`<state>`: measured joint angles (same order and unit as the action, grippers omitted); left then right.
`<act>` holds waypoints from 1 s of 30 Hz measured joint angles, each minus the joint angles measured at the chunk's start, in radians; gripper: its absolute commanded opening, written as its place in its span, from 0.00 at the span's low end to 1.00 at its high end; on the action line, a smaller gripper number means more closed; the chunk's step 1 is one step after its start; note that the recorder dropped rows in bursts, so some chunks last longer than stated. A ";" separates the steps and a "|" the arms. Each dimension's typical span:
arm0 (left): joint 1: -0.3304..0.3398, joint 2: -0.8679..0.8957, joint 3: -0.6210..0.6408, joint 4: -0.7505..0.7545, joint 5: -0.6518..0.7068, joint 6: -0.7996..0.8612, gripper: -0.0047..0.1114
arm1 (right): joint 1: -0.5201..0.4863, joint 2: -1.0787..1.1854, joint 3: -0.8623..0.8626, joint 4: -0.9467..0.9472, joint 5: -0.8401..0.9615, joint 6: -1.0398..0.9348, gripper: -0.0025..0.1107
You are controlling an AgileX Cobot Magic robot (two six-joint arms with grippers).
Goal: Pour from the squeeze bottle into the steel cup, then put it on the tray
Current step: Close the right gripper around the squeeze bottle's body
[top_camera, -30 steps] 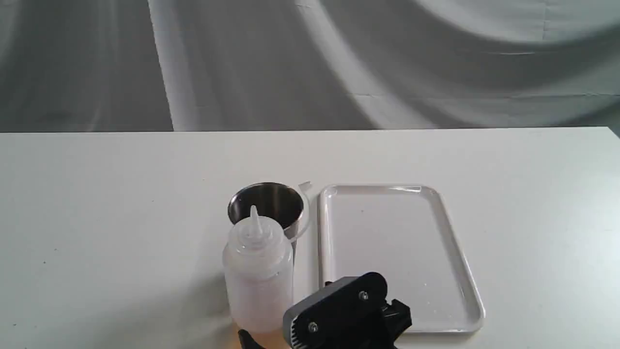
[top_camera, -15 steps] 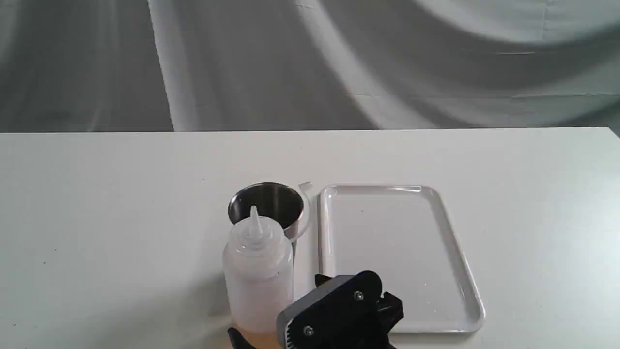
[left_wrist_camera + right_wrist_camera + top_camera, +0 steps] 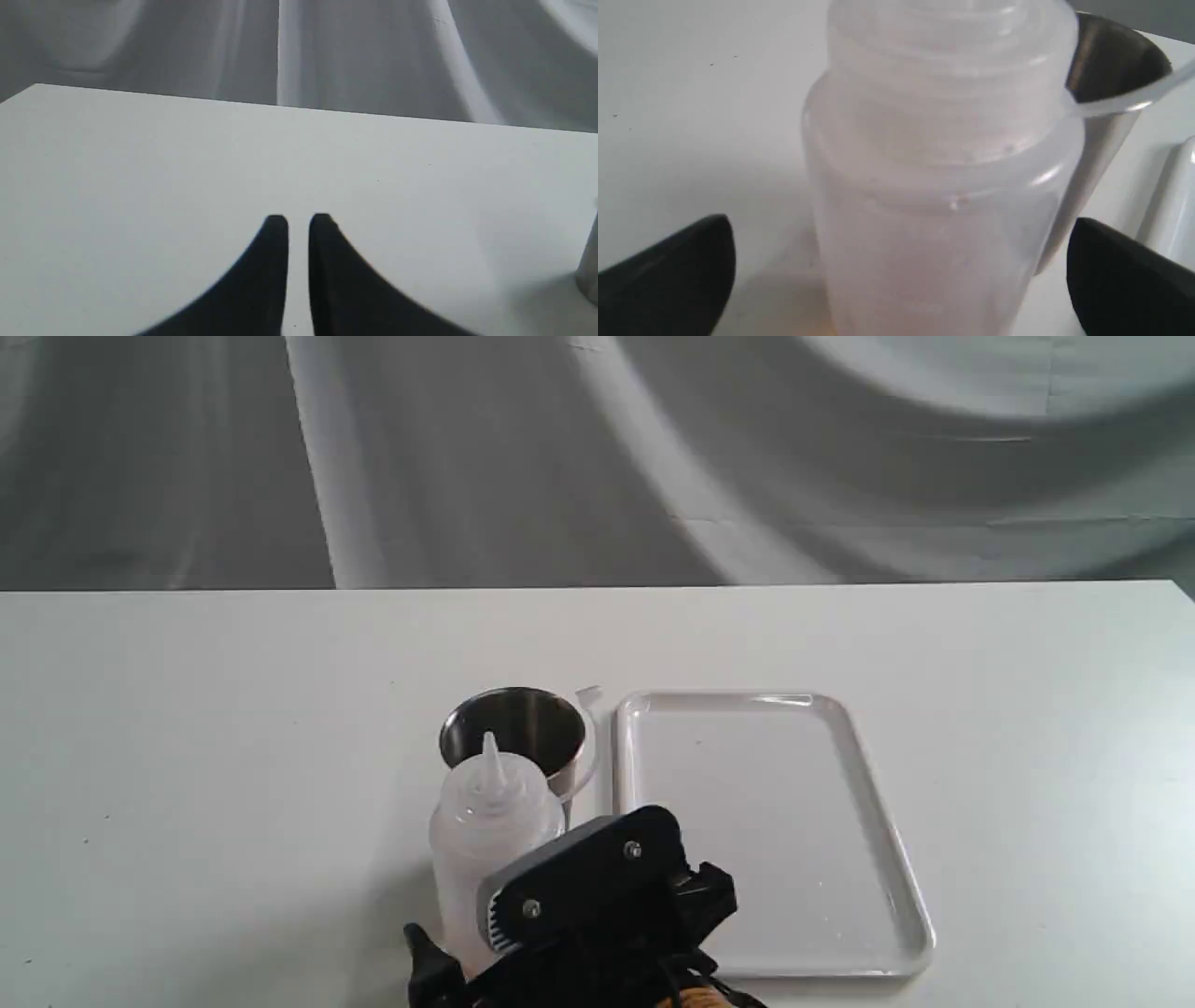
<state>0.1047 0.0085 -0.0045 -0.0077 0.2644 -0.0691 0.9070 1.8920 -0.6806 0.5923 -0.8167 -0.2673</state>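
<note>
Here, the white table point(image 3: 233, 709) bearing the tray point(image 3: 775, 784) meets grey draped cloth point(image 3: 597, 457).

steel cup point(image 3: 519, 726) blocks room just behind the squeeze bottle point(image 3: 485, 826).

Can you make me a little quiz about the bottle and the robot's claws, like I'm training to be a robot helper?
1. True or false: the squeeze bottle lies on the tray.
2. What stands just behind the bottle in the exterior view? A) steel cup B) spoon C) plate
3. Fill in: the right gripper straddles the bottle with its jaws ____.
Key: 1 false; 2 A; 3 open.
</note>
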 measured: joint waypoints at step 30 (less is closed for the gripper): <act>0.000 0.000 0.000 0.000 0.000 0.000 0.11 | -0.060 0.000 -0.016 -0.008 0.132 -0.016 0.82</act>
<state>0.1047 0.0085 -0.0045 -0.0077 0.2644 -0.0691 0.8474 1.8920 -0.6966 0.5841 -0.6845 -0.2835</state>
